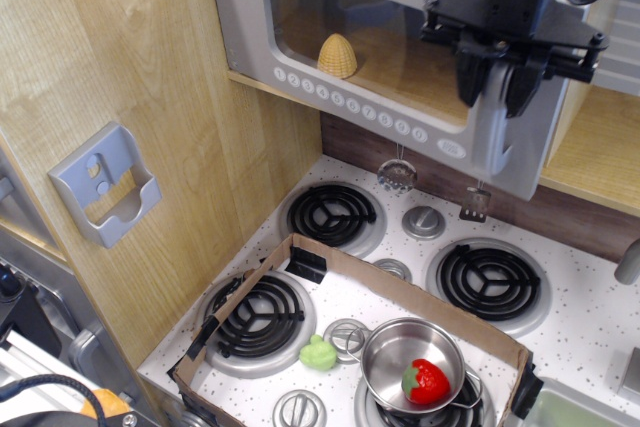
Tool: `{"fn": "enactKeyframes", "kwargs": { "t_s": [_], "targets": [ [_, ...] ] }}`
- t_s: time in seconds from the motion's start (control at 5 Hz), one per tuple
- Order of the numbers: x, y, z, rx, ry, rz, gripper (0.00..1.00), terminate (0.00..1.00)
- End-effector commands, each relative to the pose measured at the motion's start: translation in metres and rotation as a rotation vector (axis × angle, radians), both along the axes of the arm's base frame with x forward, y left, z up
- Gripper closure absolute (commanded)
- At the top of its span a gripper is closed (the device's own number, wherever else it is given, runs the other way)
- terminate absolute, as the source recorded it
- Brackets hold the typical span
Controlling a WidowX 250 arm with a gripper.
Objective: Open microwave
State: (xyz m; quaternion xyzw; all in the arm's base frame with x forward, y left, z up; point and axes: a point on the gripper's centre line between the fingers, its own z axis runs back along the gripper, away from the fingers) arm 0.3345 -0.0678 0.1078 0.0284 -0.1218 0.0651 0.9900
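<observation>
Grey toy microwave (300, 17) door stands ajar; black gripper (497, 87), at its three o'clock edge, has jaws clenched on the silver handle (497, 132).

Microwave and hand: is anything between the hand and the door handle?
Nothing. In the only view, the hand is closed around the silver handle at the right edge of the microwave door.
</observation>
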Motion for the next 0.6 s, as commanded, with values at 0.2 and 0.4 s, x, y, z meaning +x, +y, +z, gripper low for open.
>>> {"fn": "enactKeyframes", "kwargs": {
  "t_s": [0.2, 0.4],
  "targets": [
    [-0.066, 0.009, 0.01, 0.002, 0.035, 0.222, 0.0, 0.0],
    [-0.089, -0.009, 0.009, 0.016, -0.004, 0.321, 0.0, 0.0]
  ]
}}
